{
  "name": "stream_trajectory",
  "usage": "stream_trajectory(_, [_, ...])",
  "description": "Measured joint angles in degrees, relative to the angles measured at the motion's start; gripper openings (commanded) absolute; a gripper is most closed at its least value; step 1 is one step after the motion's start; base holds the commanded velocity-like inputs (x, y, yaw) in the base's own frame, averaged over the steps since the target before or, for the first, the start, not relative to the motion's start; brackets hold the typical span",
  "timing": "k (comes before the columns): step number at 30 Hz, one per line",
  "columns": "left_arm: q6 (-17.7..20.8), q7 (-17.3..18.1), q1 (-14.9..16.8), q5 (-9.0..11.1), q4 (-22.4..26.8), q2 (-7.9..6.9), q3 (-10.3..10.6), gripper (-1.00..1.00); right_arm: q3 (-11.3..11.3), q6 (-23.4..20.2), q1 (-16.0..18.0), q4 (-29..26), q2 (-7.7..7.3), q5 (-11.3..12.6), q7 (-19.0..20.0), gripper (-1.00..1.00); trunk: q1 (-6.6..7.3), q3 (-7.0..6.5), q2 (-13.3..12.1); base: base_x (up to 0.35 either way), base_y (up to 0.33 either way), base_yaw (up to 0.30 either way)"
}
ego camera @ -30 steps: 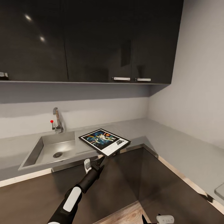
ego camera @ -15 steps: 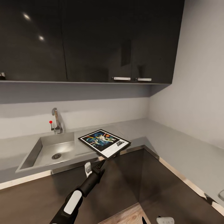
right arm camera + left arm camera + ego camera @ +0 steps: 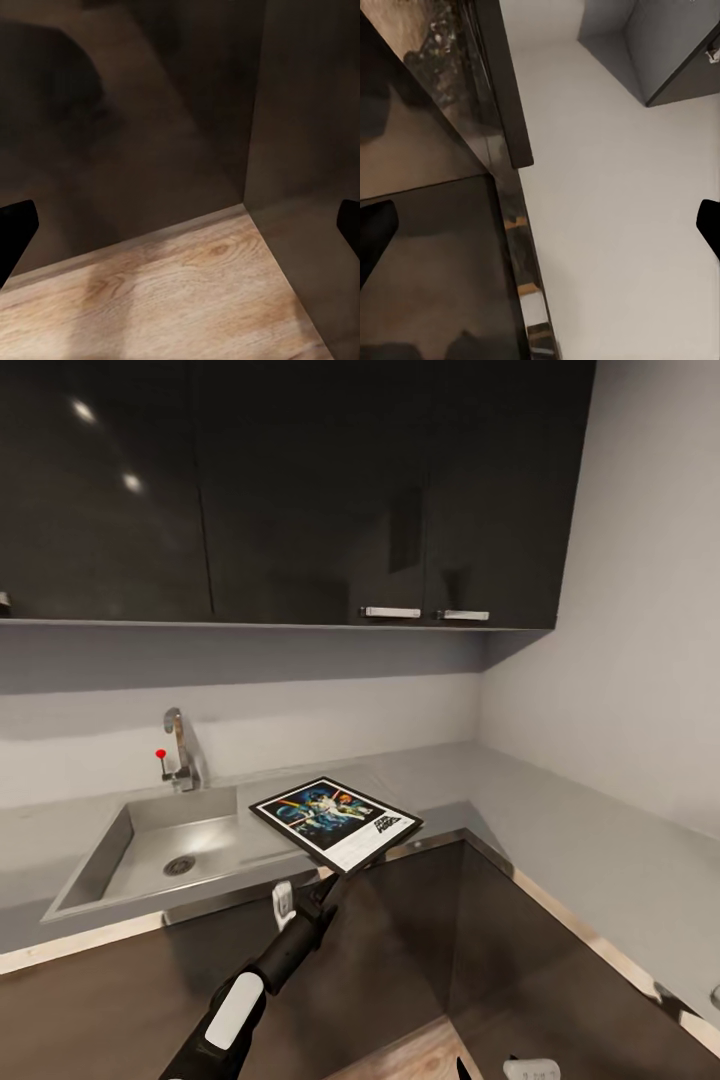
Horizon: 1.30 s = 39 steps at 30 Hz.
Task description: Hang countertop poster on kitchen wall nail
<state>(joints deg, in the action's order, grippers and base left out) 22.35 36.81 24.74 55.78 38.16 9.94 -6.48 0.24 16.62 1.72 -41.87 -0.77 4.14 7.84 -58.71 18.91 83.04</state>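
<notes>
The poster point(image 3: 335, 822), black-framed with dark blue artwork, lies flat on the pale grey kitchen countertop point(image 3: 560, 830), right of the sink. Its near corner juts out past the counter's front edge. My left gripper point(image 3: 305, 892) is just below and in front of that corner, open, nothing between its fingers; in the left wrist view the left gripper point(image 3: 540, 232) has its dark fingertips far apart. My right gripper point(image 3: 492, 1071) hangs low by the floor, and the right wrist view shows the right gripper point(image 3: 180, 225) open and empty. The wall nails are out of view.
A steel sink point(image 3: 160, 850) with a tap point(image 3: 180, 750) is set in the counter at left. Glossy dark upper cabinets point(image 3: 300, 490) hang above. Dark lower cabinet fronts point(image 3: 420, 930) form an inner corner over the wooden floor point(image 3: 172, 300). A plain grey wall point(image 3: 640, 610) rises at right.
The whole view has drifted slightly, sliding the sink left and down. The left gripper stays under the poster's near corner, open. The poster has not moved.
</notes>
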Motion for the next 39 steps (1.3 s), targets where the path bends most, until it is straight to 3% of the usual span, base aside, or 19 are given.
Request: stream_trajectory(39, [0.08, -0.05, 0.00, 0.00, 0.01, 0.00, -0.07, 1.00, 0.14, -0.06, 0.00, 0.33, 0.39, -0.17, 0.24, 1.00, -0.02, 0.00, 0.00, 0.034, -0.017, 0.000])
